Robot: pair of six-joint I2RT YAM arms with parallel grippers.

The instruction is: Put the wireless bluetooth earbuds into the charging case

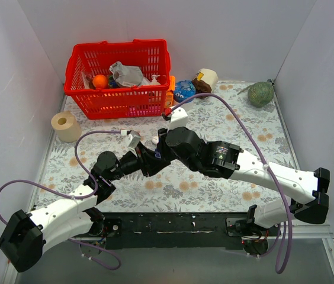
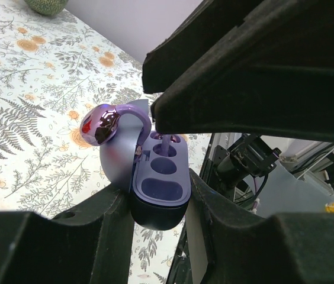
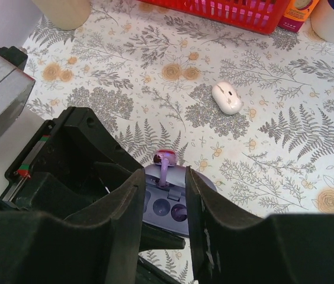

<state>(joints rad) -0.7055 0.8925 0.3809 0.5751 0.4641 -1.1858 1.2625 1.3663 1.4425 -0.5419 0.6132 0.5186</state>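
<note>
Charging case, the pale lavender pebble-shaped one (image 2: 161,186), sits lid-open, pinched in the left gripper (image 2: 158,204) above the middle of the desk. One shiny purple earbud (image 3: 164,158) is hooked over the open lid. The right gripper (image 3: 164,177) is over it, fingers narrowly apart; they don't grip it yet. Looks like the grasping step: closing on the earbud next. A small white oval thing (image 3: 227,97) lies toward the far edge.
</note>
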